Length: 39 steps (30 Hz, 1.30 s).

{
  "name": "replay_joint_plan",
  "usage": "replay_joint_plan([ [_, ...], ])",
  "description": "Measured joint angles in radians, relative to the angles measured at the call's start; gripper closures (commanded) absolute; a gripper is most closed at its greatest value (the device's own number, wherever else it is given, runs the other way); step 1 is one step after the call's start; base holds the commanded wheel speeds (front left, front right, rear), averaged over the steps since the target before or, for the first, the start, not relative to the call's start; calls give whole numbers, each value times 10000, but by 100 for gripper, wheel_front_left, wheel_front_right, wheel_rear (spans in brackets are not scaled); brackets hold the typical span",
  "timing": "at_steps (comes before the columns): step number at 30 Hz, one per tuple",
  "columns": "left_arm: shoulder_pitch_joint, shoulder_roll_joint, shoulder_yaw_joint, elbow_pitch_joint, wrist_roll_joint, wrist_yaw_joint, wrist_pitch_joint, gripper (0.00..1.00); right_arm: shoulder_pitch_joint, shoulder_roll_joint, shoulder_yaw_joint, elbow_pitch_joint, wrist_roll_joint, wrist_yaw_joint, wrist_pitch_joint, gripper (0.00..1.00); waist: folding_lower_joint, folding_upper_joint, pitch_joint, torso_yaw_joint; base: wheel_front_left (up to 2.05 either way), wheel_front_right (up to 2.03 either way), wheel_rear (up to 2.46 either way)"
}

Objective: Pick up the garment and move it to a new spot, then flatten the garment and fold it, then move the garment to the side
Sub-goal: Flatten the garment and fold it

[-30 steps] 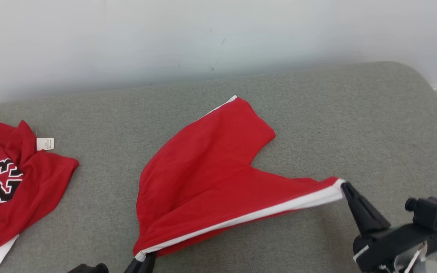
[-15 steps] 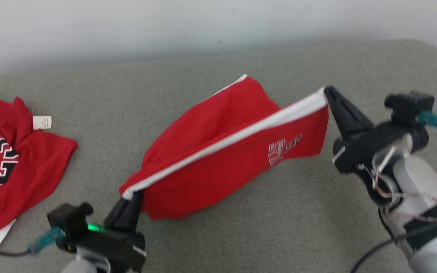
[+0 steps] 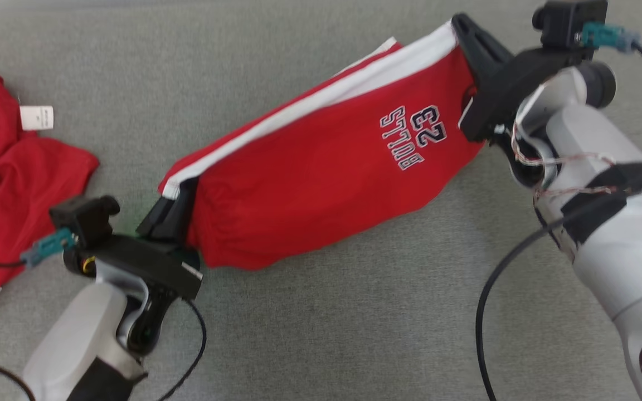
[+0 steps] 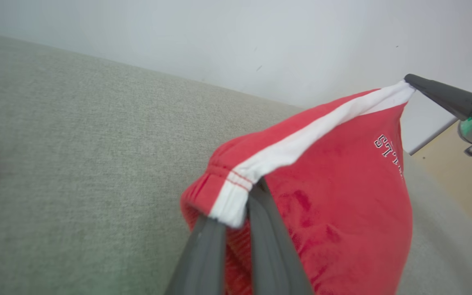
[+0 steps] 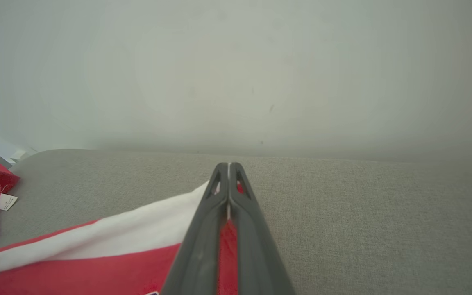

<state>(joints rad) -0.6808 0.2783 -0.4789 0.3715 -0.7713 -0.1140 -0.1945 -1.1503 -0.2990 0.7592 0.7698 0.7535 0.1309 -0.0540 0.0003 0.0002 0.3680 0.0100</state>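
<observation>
The red shorts [image 3: 310, 184] are showing as soft, matt knit cloth, with a smooth white side stripe [image 3: 321, 97] and flat printed-looking lettering [image 3: 413, 133], while the counter [image 3: 354, 323] under them is showing a coarse, matt grey woven fabric. The left pincer [image 3: 179, 192] and the right pincer [image 3: 459, 22] are presenting matt dark plastic fingers [image 5: 203, 246], and the pale forearm shell [image 3: 633, 262] is gleaming faintly like smooth moulded plastic. The red jersey [image 3: 14, 184] is looking like similar matt cloth with a small white tag [image 3: 36, 117], and the wall [image 5: 236, 73] is appearing smooth and matt.
</observation>
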Motion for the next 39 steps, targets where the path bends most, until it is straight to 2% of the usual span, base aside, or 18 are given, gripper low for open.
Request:
replay_joint_plan([
  [8,-1428,-244,-339,963,-31,-100,-48,100,-1637,395,861,1647,374,0,-290,100,0,0,972,267,0,0,0],
  [18,-2680,-579,-775,1733,-107,-142,-357,100,-2693,756,1499,3204,468,0,-901,100,-3,-1,1786,581,0,0,0],
  [25,-3086,-642,-1139,1979,-385,-150,-614,100,-3001,955,1860,3841,535,0,-1256,100,-5,-2,2133,730,0,0,0],
  [26,-3088,-642,-1183,2002,-408,-151,-631,69,-3010,970,1883,3919,581,0,-1317,73,-5,-2,2149,739,0,0,0],
  [27,-3100,-635,-1218,2033,-416,-155,-663,39,-3012,982,1919,4002,610,0,-1323,36,-4,-2,2146,738,0,0,0],
  [28,-3133,-619,-1266,2119,-437,-165,-683,0,-3012,1020,2004,4092,685,0,-1325,0,-4,-2,2100,724,0,0,0],
  [33,-3020,-614,-1258,2245,-336,-169,-706,0,-2957,988,2178,4111,1014,0,-1269,0,-3,-1,1876,692,0,0,0],
  [39,-1982,-621,-497,1801,380,-48,-704,0,-2466,754,2420,3908,1440,0,-1287,0,-3,-1,1429,647,0,0,0],
])
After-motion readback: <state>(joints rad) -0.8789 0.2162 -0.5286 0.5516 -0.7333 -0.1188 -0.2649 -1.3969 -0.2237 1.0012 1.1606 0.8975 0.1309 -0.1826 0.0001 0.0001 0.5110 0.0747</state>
